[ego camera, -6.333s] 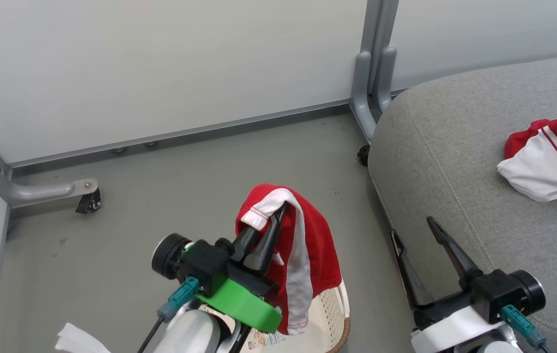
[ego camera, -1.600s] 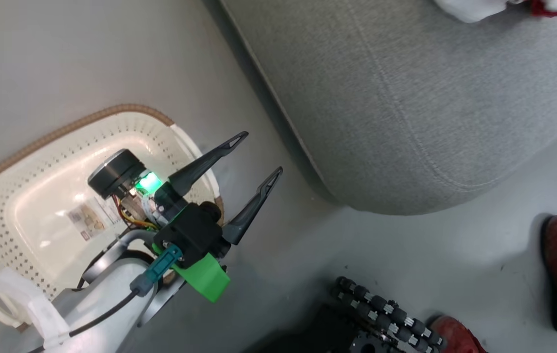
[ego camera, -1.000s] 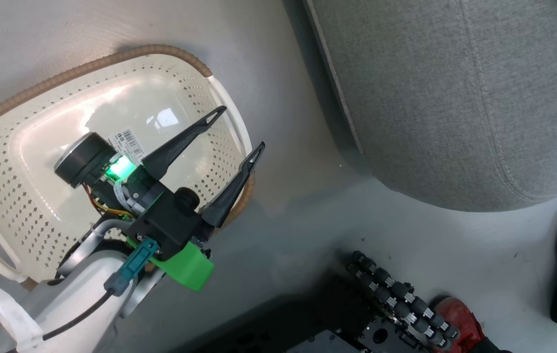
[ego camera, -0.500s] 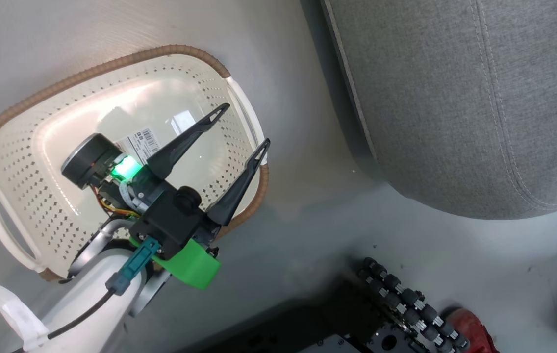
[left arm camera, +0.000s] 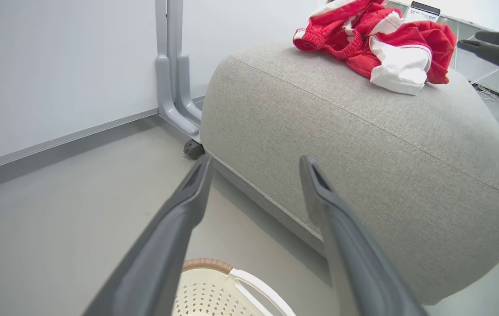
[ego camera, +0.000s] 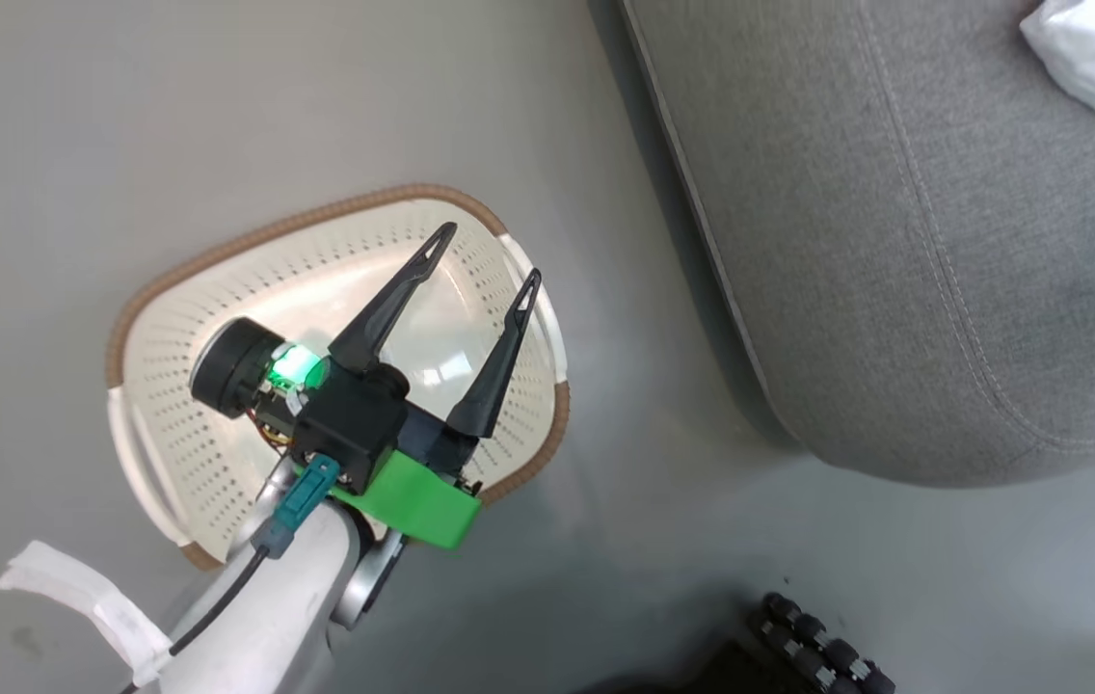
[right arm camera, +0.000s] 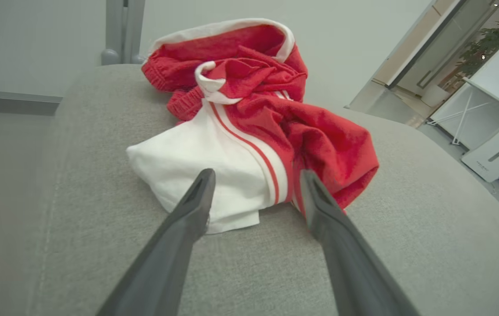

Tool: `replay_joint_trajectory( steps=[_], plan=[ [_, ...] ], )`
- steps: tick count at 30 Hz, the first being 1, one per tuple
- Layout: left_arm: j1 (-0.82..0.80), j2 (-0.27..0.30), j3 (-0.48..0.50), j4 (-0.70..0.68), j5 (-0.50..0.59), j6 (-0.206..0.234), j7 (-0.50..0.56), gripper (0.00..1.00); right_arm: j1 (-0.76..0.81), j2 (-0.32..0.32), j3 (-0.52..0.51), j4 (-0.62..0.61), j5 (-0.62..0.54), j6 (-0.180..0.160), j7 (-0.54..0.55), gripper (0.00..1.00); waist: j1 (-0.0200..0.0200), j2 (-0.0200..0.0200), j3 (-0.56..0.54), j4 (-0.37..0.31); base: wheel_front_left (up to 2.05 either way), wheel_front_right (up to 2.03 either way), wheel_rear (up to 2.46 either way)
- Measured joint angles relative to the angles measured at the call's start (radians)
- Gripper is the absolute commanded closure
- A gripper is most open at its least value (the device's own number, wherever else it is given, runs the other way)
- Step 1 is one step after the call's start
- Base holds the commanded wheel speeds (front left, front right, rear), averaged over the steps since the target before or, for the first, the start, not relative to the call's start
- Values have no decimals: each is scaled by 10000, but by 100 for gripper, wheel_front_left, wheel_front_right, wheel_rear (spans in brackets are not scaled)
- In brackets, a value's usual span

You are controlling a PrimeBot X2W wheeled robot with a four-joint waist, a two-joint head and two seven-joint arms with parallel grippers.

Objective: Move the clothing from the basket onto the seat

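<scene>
The grey floor [ego camera: 172, 106] is being used to hold up two big things: the cream basket [ego camera: 249, 280] with the brown rim and, near it, the big grey seat [ego camera: 894, 251]. The red and white clothing [right arm camera: 249, 131] is being carried in a bunched heap on top of the seat. A small black wheel [left arm camera: 193, 149] of a grey frame [left arm camera: 168, 66] is being rested on the floor by the seat.

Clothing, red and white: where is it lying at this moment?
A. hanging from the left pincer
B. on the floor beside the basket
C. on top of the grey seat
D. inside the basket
C: the clothing lies in a heap on top of the seat, with the right pincer open close in front of it.
</scene>
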Motion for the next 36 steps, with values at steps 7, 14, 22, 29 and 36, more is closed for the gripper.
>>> replay_joint_trajectory(
  steps=[7, 14, 22, 29, 36],
  plan=[
    [1037, -951, 1373, -412, 221, 203, -58, 0, 1352, 364, 947, -407, 662, 0, 0, 0, 0, 0, -1382, 620, 0, 0, 0],
    [2374, -1553, 2959, -418, 564, 274, -59, 0, 2233, 556, 2383, -731, 1110, 0, 0, 0, 0, 0, -2610, 1504, 0, 0, 0],
    [3793, -2102, 4788, -704, 924, 96, -58, 0, 2739, 930, 3622, -924, 1264, 0, 0, 0, -1, 0, -3877, 2512, 0, 0, 0],
    [4831, -2345, 5701, -1045, 978, -336, -58, 0, 3495, 1333, 4038, -1208, 1243, 0, 2, 0, -1, 0, -4911, 3113, 0, 0, 0],
    [5854, -2385, 5948, -1112, 911, -646, -58, 0, 4392, 1492, 4144, -1513, 1064, 0, 0, 0, -1, 0, -5902, 3397, 0, 0, 0]
  ],
)
